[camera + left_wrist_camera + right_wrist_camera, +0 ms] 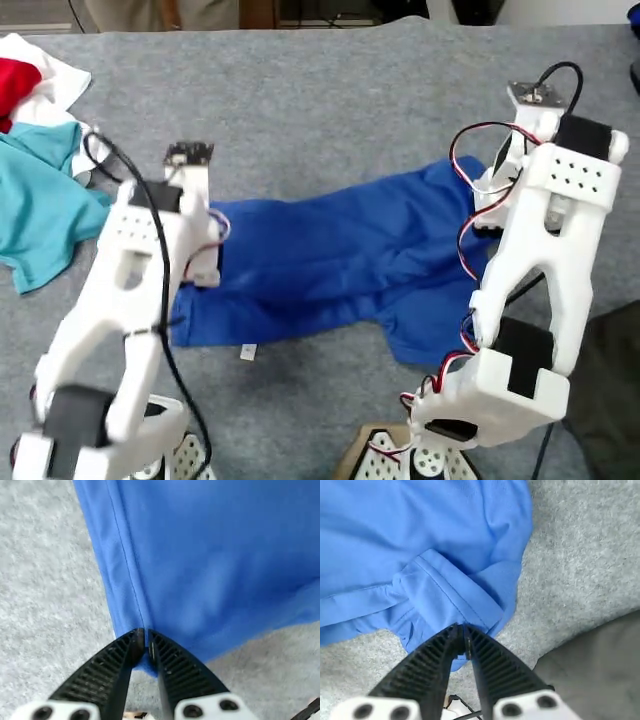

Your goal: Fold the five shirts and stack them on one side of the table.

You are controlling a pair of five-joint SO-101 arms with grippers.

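A blue shirt (pixel 340 262) lies stretched sideways across the middle of the grey table (pixel 330 110). My left gripper (pixel 205 258) sits at the shirt's left edge. In the left wrist view, that gripper (pixel 145 641) is shut, pinching the hemmed edge of the blue shirt (pixel 210 555). My right gripper (pixel 490 215) is at the shirt's right end. The right wrist view shows it (pixel 463 632) shut on a folded hem of the blue shirt (pixel 395 540), by a sleeve.
A teal shirt (pixel 38 205), a red one (pixel 15 85) and a white one (pixel 55 75) lie bunched at the table's far left. A dark cloth (pixel 612 375) lies at the right edge, also visible as dark cloth (pixel 600 665) beside the right gripper.
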